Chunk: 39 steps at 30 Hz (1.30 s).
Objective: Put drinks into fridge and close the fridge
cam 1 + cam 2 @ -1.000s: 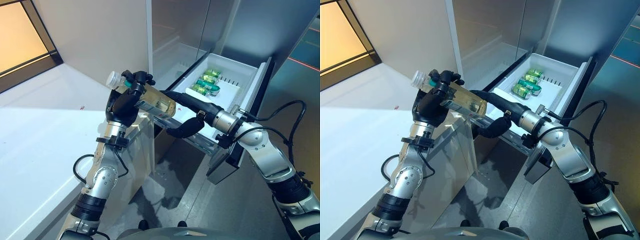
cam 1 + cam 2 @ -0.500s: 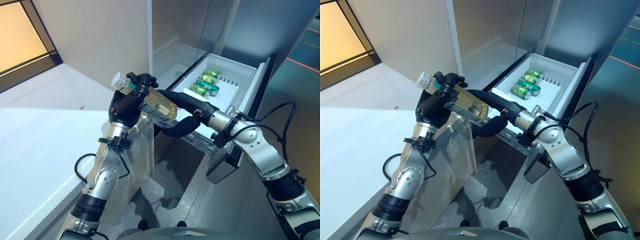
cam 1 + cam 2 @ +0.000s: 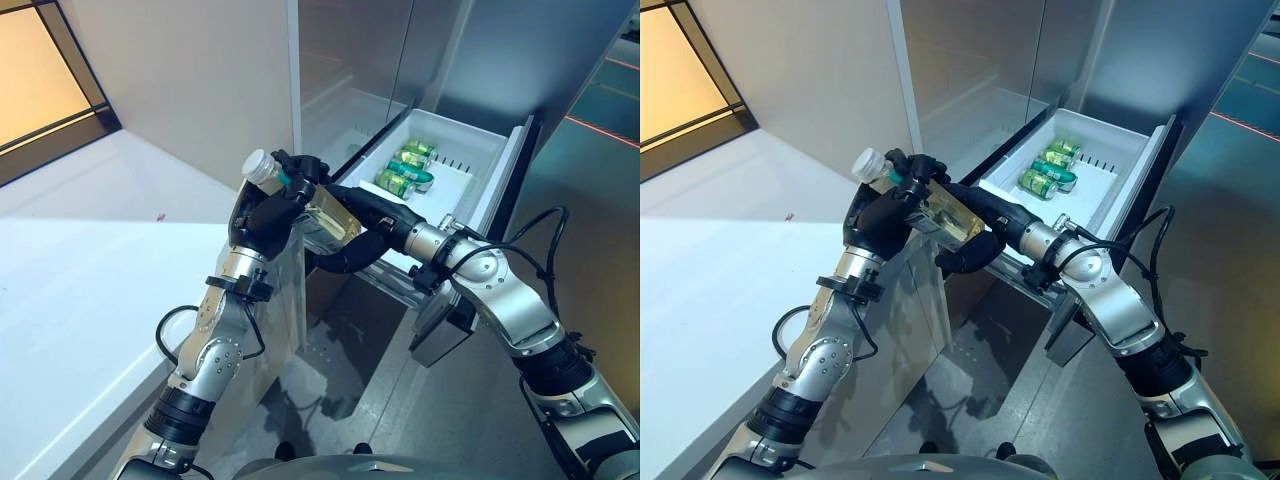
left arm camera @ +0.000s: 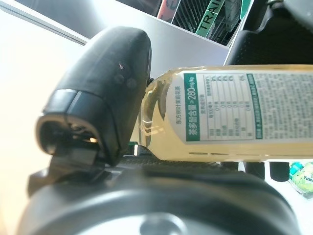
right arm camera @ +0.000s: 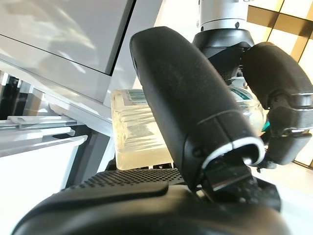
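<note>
Tilted pale bottle [image 3: 318, 205], cans [image 3: 404, 168] in drawer [image 3: 468, 175]

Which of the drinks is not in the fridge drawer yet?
The pale yellow bottle with the white cap, held by the left hand, with the right hand open round its base; the green cans already lie in the open drawer.

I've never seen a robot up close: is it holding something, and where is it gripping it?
Yes: a clear bottle of pale drink. The left hand grips its neck end by the white cap; the right hand is still open round its base.

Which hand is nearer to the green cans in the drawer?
Right hand, under the bottle's base, beside the drawer with the green cans; left hand grips the neck end, farther back.
</note>
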Available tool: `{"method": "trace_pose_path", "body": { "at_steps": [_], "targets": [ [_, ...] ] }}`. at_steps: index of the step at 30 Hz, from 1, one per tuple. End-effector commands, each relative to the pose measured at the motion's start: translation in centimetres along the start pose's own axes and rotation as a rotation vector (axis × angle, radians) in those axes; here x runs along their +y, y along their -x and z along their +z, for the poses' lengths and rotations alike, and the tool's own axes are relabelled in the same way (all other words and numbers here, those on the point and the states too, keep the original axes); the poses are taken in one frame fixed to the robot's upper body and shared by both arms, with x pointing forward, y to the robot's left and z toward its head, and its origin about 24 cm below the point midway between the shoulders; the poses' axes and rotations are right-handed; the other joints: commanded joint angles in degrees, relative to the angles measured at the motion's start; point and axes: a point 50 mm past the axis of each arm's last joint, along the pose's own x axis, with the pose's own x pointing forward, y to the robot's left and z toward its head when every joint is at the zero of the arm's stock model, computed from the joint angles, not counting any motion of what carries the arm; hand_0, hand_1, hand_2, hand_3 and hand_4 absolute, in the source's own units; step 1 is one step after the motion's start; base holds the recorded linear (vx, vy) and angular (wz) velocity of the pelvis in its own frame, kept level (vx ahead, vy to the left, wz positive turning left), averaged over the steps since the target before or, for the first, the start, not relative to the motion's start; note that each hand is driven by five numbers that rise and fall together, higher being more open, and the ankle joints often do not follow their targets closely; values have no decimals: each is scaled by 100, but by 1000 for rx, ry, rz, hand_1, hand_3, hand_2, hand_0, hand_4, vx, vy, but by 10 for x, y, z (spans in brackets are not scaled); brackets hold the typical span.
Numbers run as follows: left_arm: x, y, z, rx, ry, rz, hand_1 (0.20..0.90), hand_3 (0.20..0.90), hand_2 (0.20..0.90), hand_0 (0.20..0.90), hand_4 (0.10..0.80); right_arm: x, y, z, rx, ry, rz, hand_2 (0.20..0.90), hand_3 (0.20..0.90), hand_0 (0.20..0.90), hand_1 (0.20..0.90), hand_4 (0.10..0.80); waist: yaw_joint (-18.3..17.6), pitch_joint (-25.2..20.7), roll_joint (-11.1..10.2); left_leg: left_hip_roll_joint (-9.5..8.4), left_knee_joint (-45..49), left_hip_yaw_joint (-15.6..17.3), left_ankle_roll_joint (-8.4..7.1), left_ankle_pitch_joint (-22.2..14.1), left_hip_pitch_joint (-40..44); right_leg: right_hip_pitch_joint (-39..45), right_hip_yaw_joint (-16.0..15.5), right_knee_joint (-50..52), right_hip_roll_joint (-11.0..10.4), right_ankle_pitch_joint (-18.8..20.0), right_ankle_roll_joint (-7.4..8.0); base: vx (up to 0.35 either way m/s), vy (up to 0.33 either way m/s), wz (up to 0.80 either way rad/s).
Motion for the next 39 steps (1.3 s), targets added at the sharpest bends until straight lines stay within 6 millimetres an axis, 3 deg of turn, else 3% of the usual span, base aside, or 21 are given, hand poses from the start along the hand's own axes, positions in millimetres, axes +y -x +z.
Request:
{"method": "trace_pose_path", "body": {
  "at_steps": [1, 9, 19, 20, 22, 23, 24, 32, 36, 39],
  "targets": [
    [-70, -41, 45, -316, -1, -394, 300, 200, 300, 300, 100, 7, -22, 29, -127, 31, 61, 300, 200, 300, 300, 100, 21, -654, -69, 39, 8, 430, 20, -427, 38, -102, 169, 124, 22, 63, 122, 0, 0, 0],
    [-84, -41, 51, -338, -121, -487, 300, 200, 300, 300, 100, 4, -23, 29, -131, 27, 11, 300, 200, 300, 300, 100, 13, -639, -60, 37, 8, 414, 23, -425, 19, -107, 183, 86, 36, 84, 122, 0, 0, 0],
    [-90, -44, 45, -281, -198, -535, 300, 200, 300, 300, 100, -10, -23, 39, -176, 50, -111, 300, 200, 300, 300, 100, -12, -631, -36, 44, 8, 460, 39, -436, 36, -113, 210, 90, 48, 87, 123, 0, 0, 0],
    [-89, -45, 42, -252, -209, -532, 460, 387, 460, 460, 287, -15, -21, 43, -196, 59, -157, 300, 200, 300, 300, 100, -13, -623, -29, 45, 8, 468, 44, -440, 43, -112, 215, 89, 51, 91, 122, 0, 0, 0],
    [-86, -45, 39, -229, -226, -522, 545, 485, 545, 545, 385, -24, -19, 47, -217, 70, -212, 300, 200, 300, 300, 100, -9, -611, -19, 43, 8, 479, 47, -442, 56, -108, 218, 88, 55, 92, 119, 0, 0, 0],
    [-85, -46, 38, -218, -231, -513, 545, 485, 545, 545, 385, -28, -17, 50, -225, 73, -244, 300, 200, 300, 300, 100, -5, -605, -15, 40, 8, 474, 48, -444, 61, -108, 223, 88, 56, 95, 118, 0, 0, 0],
    [-84, -46, 38, -212, -231, -508, 900, 900, 900, 900, 800, -31, -17, 51, -231, 77, -262, 300, 200, 300, 300, 100, -5, -598, -14, 37, 8, 471, 49, -445, 66, -107, 231, 88, 57, 96, 117, 0, 0, 0],
    [-72, -45, 56, -350, -245, -413, 900, 900, 900, 900, 800, -74, 1, 65, -290, 82, -549, 300, 200, 300, 300, 100, 26, -607, -13, 14, 8, 425, 48, -454, 93, -79, 237, 79, 58, 104, 109, 0, 0, 0],
    [-71, -35, 90, -547, -256, -409, 900, 900, 900, 900, 800, -97, 19, 65, -293, 81, -703, 300, 200, 300, 300, 100, 93, -638, -44, 13, 8, 357, 32, -457, 77, -73, 158, 82, 42, 90, 105, 10, -17, 0],
    [-82, -30, 110, -644, -311, -442, 900, 900, 900, 900, 800, -110, 27, 62, -270, 89, -820, 300, 200, 300, 300, 100, 132, -640, -47, 2, 8, 281, 21, -455, 60, -73, 88, 77, 40, 86, 98, 6, -17, 1]
  ]
}}
